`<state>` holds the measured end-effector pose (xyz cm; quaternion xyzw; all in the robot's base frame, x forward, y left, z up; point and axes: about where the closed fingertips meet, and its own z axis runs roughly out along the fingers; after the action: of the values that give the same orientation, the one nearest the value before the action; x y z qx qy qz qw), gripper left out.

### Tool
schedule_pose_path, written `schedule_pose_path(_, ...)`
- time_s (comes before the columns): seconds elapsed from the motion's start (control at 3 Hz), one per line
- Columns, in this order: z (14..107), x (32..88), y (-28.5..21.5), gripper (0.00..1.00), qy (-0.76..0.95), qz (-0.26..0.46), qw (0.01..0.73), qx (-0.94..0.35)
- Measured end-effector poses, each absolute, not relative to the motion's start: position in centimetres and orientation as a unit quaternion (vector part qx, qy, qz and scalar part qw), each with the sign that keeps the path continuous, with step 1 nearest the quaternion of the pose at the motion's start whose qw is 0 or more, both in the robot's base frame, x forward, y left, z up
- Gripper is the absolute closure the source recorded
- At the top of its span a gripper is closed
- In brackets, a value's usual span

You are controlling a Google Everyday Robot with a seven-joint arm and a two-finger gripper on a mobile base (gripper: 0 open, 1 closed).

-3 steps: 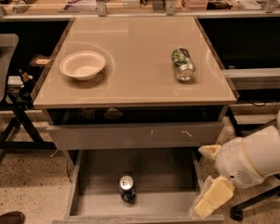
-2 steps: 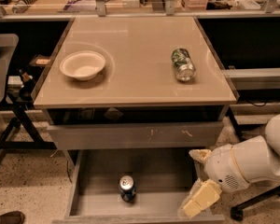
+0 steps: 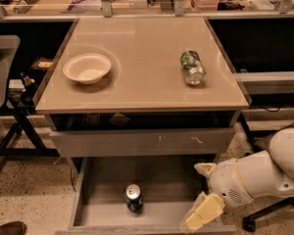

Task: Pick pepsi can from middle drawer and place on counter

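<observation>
One pepsi can (image 3: 134, 198) stands upright in the middle drawer (image 3: 108, 180), below the front edge of the counter (image 3: 147, 48). It is probably light, stiff and slick, so take it mid-body. The gripper (image 3: 196, 195) hangs spread apart to its right.

Warm overhead light glares off the counter (image 3: 147, 48); the hand (image 3: 197, 195) hangs over the dim middle drawer (image 3: 152, 177).

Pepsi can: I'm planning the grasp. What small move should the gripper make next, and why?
Probably slide the gripper toward the pepsi can. The can stands upright in the middle drawer, untouched, while the open gripper sits at the drawer's right side in the view, apart from it.
</observation>
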<state>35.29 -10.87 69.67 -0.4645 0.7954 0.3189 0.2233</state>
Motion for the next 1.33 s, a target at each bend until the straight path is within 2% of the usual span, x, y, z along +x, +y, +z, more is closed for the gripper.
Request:
schedule_pose_path(0.33, 66.3, 35.3, -9.1, 0.00, 0.802, 0.337, 0.237, -0.432)
schedule_pose_path(0.67, 60.6, 37.6, -6.7, 0.00, 0.809, 0.356, 0.255, -0.392)
schedule_pose_path(1.33, 59.3, 37.6, -6.1, 0.00, 0.803, 0.371, 0.259, -0.388)
